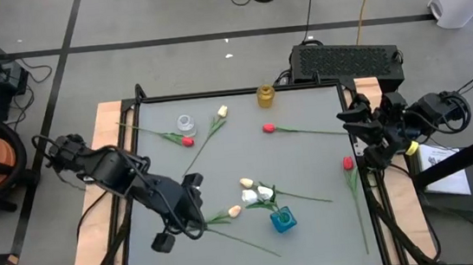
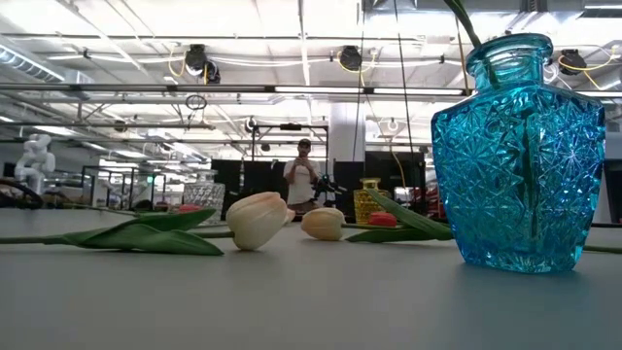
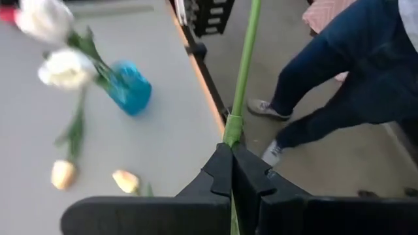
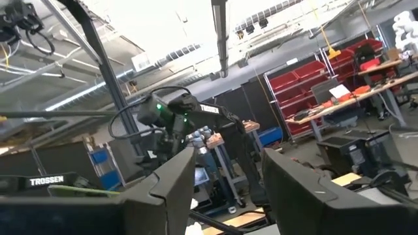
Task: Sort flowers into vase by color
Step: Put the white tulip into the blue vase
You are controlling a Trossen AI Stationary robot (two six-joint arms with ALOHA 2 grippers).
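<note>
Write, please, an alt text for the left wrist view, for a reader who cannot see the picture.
The left claw is shut on a thin green flower stem that rises past the table edge. On the grey table beyond, a blue vase holds white flowers, and two cream flower heads lie nearby. A person's legs in jeans stand on the floor beside the table.

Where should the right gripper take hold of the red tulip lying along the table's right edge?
On the thin green stem, just below the head of the red tulip, coming straight down from above. The flower lies flat on the grey table, head toward the open right gripper, stem trailing toward the front edge, so jaws set across the stem should close on it cleanly. The soft head would likely crush.
</note>
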